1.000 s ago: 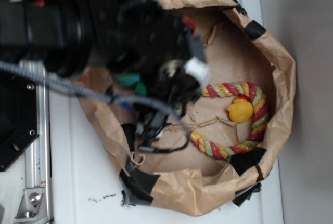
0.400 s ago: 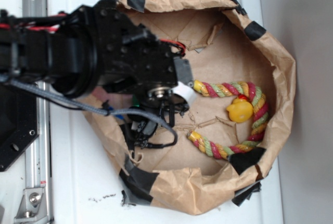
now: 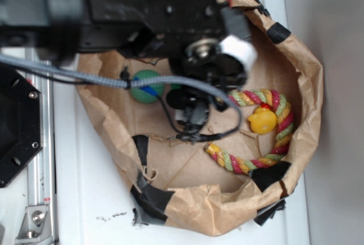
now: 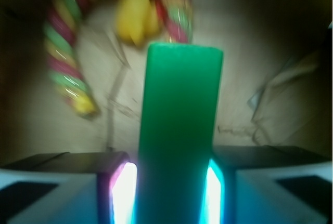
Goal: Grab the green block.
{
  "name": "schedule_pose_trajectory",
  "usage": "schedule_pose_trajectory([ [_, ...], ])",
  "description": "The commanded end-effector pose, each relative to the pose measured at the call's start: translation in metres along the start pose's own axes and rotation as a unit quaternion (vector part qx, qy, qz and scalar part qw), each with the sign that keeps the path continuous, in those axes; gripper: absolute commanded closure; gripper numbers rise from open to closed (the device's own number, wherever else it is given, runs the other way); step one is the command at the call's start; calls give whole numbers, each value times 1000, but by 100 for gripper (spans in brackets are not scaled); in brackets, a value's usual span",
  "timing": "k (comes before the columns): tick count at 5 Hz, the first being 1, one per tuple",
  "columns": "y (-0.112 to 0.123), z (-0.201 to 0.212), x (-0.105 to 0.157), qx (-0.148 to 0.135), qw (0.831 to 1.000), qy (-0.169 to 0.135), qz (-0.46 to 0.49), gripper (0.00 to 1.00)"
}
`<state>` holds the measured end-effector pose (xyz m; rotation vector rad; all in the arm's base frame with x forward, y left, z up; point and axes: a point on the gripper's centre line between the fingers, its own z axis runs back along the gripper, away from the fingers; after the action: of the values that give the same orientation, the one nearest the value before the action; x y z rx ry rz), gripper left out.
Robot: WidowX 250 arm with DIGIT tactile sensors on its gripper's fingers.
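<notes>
Green block (image 4: 179, 130) sits between the two fingers, clamped on both long sides, standing up out of the gripper (image 4: 171, 193) and reaching well past the fingertips in the wrist view. Left pad (image 4: 124, 193) and right pad (image 4: 212, 193) both press flat on it, no gap seen. Jaws clenched on the block.

Exterior view: the block is almost fully hidden behind the gripper (image 3: 193, 106); only a small green sliver shows by the wrist. Arm (image 3: 114, 12) comes in from the upper left, over the paper bag (image 3: 301, 74) that lies open on the white table (image 3: 85, 199).

Inside the bag: green ball (image 3: 145, 86), just left of the gripper, apart from it. Striped rope toy (image 3: 273, 120) curls to the right, yellow duck (image 3: 261, 121) inside its loop. Wrist view has the rope and duck beyond the block's top end, blurred.
</notes>
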<state>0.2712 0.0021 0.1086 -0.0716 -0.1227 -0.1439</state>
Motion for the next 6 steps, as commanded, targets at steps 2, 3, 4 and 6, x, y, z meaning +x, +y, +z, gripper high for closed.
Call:
schedule_pose_trajectory([
  [2,-37,80,15,24,1000,2,-2,100],
  [3,-36,75,15,7,1000,1,-3,100],
  [4,-33,71,16,5,1000,1,1,100],
  [6,-33,69,15,-7,1000,0,3,100],
])
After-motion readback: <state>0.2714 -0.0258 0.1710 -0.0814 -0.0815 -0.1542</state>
